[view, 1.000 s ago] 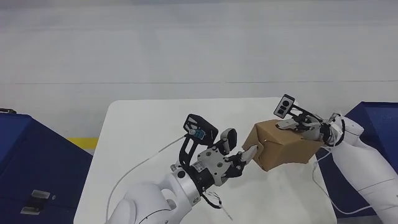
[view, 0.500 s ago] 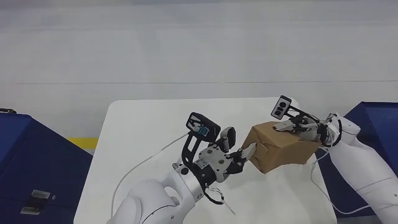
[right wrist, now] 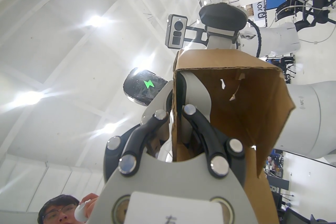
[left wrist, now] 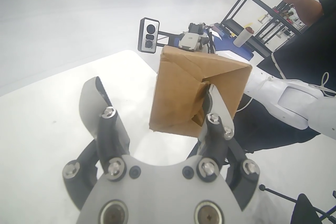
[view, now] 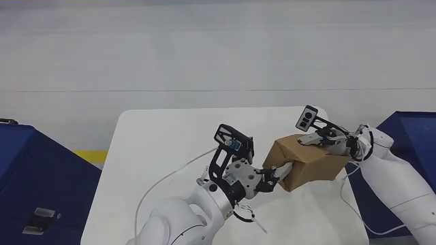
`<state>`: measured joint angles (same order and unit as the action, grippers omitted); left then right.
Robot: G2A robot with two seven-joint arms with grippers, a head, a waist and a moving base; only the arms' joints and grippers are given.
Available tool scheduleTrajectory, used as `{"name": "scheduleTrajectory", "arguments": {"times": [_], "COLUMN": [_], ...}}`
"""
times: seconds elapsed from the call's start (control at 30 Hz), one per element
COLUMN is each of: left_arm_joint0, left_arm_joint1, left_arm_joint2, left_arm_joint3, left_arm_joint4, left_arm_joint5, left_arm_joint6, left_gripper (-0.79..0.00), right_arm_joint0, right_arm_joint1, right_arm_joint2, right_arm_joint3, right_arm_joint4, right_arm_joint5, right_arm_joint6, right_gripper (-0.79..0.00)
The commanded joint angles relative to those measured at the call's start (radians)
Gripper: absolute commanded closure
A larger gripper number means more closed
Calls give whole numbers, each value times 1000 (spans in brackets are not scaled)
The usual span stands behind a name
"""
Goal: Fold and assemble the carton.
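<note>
Brown cardboard catches the eye first: the carton (view: 308, 161) sits tilted near the right end of the white table (view: 157, 150), between the 2 arms. From the top view I can't tell whether its lower corner rests on the tabletop or hangs just over it.

The right gripper (view: 320, 138) is at the carton's far upper edge. In its own wrist view the right gripper (right wrist: 176, 89) is clamped on the carton (right wrist: 236, 104), with 1 finger (right wrist: 195, 93) inside the open end and the other (right wrist: 158, 108) outside, a single cardboard wall pinched between them. That open end faces the camera, and its rim is ragged and a little torn.

The left gripper (view: 278, 172) is at the carton's near end. Seen from the left wrist, the left gripper (left wrist: 149, 86) has its jaws spread wide and holds nothing. 1 finger (left wrist: 216, 101) has its tip pressed against the folded flap (left wrist: 178, 96) on the carton (left wrist: 223, 83), right where the flap's inner edge meets the darker fold. The other finger (left wrist: 92, 96) stands well apart over bare table (left wrist: 39, 117). The flap is creased and dented where the tip touches. Beyond the carton's top, the right gripper (left wrist: 193, 38) sits on the far edge.
</note>
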<state>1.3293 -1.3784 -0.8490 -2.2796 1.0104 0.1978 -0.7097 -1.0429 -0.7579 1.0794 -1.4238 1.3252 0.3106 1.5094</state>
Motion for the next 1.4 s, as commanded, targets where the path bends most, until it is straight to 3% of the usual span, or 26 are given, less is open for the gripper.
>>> {"name": "scheduleTrajectory", "arguments": {"times": [0.0, 0.27, 0.4, 0.7, 0.8, 1.07, 1.23, 1.37], "left_arm_joint0": [-2, 15, 70, 125, 131, 145, 160, 149], "left_arm_joint1": [-2, -1, 9, 22, 24, 39, 47, 53], "left_arm_joint2": [2, -2, -47, -120, -132, -280, -347, -360], "left_arm_joint3": [4, -15, -70, -70, -70, -70, -70, -70], "left_arm_joint4": [-3, -4, -24, -52, -138, -389, -343, -289], "left_arm_joint5": [5, 2, -25, -97, -141, -269, -259, -212], "left_arm_joint6": [5, 11, 19, 91, 87, 69, 103, 60], "left_gripper": [-610, -613, -628, -634, -634, -690, -714, -711], "right_arm_joint0": [-1, -2, -2, 1, 2, 6, 10, 12], "right_arm_joint1": [0, -1, -2, -2, -1, 0, 0, 3], "right_arm_joint2": [-1, 1, 1, 2, 2, -4, -7, -6], "right_arm_joint3": [-4, 0, 4, 0, -2, 1, 4, 3], "right_arm_joint4": [0, 6, 9, 10, 8, 14, 13, 13], "right_arm_joint5": [0, 2, 4, 7, 7, 9, 8, 6], "right_arm_joint6": [0, -2, -4, -7, -7, -9, -8, -6], "right_gripper": [0, 0, 0, 0, 0, 0, 0, 0]}}
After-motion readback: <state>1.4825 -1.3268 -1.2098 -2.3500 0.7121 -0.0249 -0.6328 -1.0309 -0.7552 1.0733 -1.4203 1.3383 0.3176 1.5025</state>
